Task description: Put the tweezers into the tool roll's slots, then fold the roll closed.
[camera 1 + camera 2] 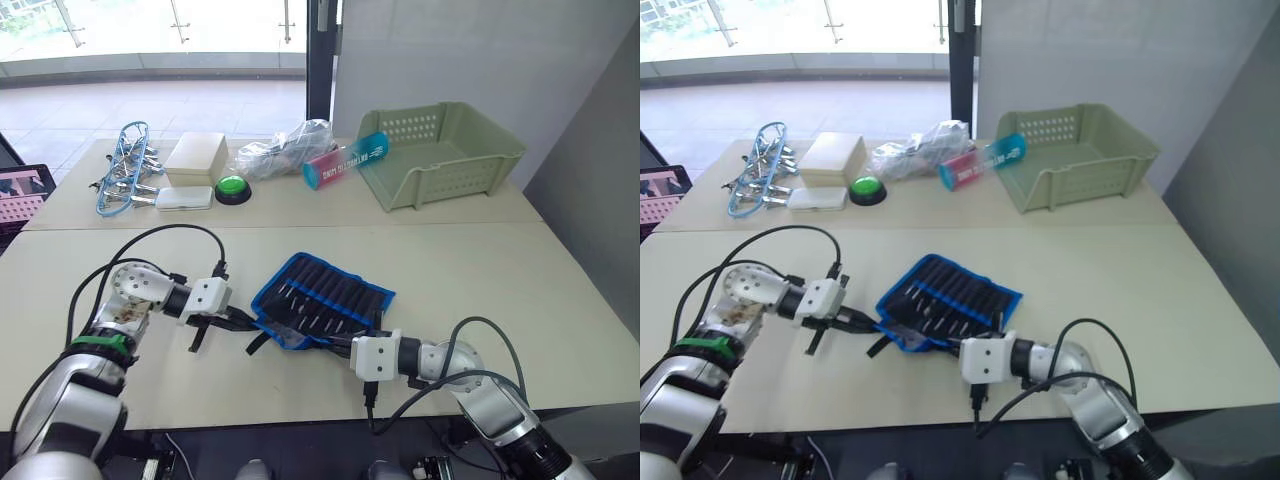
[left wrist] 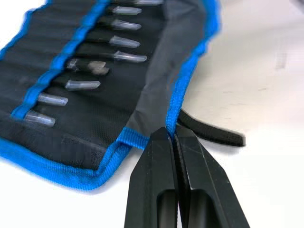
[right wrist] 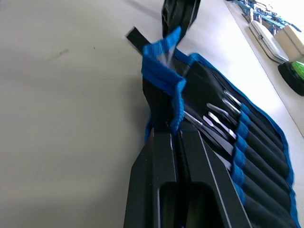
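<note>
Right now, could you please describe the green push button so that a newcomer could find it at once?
Look to the table's far edge, left of the green basket. The green push button sits beside the flat white case: a bright green dome on a black base.

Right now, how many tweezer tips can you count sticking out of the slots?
8 in the left wrist view, side by side along the roll below its blue band, from the nearest tip to the farthest. More may be hidden past the frame edge.
</note>
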`<action>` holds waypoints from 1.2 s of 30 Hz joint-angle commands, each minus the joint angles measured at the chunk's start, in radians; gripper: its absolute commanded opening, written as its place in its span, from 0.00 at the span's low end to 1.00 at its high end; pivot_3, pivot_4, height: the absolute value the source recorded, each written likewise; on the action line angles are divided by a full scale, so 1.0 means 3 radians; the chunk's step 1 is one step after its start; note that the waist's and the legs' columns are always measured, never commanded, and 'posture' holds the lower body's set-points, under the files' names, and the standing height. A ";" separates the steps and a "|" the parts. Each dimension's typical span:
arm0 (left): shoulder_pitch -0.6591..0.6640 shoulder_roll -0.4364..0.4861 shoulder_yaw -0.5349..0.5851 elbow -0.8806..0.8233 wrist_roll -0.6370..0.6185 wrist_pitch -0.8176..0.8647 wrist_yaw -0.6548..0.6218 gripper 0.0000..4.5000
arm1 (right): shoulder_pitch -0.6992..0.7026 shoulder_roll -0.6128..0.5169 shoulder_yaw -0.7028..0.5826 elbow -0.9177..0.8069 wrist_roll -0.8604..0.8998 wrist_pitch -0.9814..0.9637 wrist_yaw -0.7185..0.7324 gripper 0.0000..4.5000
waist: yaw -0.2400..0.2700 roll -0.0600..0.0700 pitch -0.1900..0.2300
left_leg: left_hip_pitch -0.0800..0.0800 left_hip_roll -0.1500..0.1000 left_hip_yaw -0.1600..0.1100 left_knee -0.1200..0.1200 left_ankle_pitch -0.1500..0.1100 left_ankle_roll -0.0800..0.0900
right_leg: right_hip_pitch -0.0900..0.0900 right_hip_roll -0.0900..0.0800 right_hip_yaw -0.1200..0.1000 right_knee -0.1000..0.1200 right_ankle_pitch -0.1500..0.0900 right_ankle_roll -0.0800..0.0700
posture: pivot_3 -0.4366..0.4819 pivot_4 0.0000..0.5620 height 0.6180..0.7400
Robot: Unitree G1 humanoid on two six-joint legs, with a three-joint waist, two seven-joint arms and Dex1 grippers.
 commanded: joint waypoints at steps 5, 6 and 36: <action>0.0570 0.0418 0.0368 -0.1062 -0.0305 0.0918 0.0087 0.01 | -0.0128 -0.0111 -0.0102 0.0209 -0.0039 -0.0378 -0.0001 0.00 | 0.0038 0.0000 0.0000 | -0.0002 0.0000 0.0001 0.0004 0.0000 0.0000 | 0.0000 0.0000 0.0001 -0.0001 0.0000 0.0000 | 0.48 0.27 0.81; 0.0596 0.0418 0.0422 -0.1084 -0.0289 0.1060 0.0158 0.01 | -0.0118 -0.0104 -0.0117 0.0188 0.0029 -0.0348 0.0031 0.00 | 0.0045 0.0000 0.0000 | -0.0002 0.0000 0.0000 0.0005 0.0000 0.0000 | 0.0000 0.0000 0.0001 -0.0001 0.0000 0.0000 | 0.48 0.27 0.81; 0.0379 -0.0166 0.0678 -0.0917 0.0284 0.2560 0.1211 0.00 | -0.0179 0.0435 -0.0630 -0.0487 0.0990 0.2317 -0.0442 0.35 | 0.0069 0.0000 0.0000 | -0.0003 0.0000 0.0000 0.0030 -0.0001 0.0001 | 0.0000 0.0000 0.0006 0.0024 0.0000 0.0000 | 0.48 0.27 0.81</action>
